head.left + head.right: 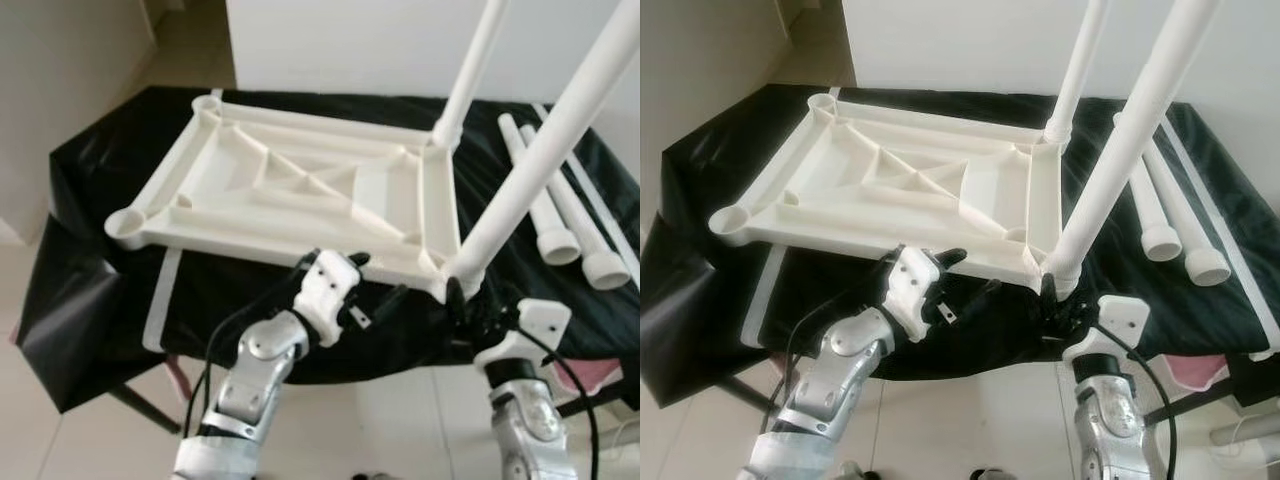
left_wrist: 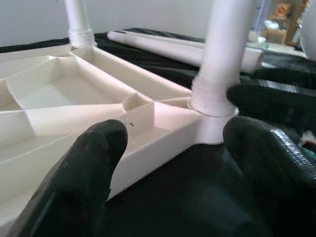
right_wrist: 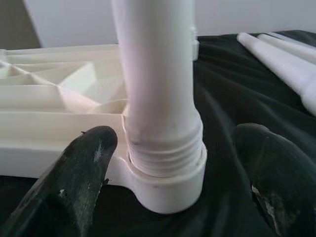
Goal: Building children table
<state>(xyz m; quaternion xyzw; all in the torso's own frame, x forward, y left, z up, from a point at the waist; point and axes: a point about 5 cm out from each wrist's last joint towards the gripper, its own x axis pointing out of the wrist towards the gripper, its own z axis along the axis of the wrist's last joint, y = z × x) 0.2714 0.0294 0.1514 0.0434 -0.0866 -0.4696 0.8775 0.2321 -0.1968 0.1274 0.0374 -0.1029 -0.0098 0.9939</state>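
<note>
A white plastic tabletop [image 1: 300, 190] is seen lying upside down on a desk [image 1: 90, 160] draped in black cloth. Two white legs are stood upright in its right-hand corner sockets: one at the far right corner [image 1: 465, 70], one at the near right corner [image 1: 545, 150]. Two loose legs [image 1: 555, 210] are laid side by side on the cloth to the right of the tabletop.

The right pincer [image 3: 173, 148] is positioned at the near right corner, its black fingers [image 3: 81, 168] spread on either side of the threaded base of the near leg [image 3: 158, 98], apart from it, with threads still showing above the socket collar [image 3: 168, 182]. The left pincer [image 2: 173, 148] is held just beside the tabletop's near edge, to the left of that same corner, fingers [image 2: 94, 158] likewise spread and nothing pinched between them.
</note>
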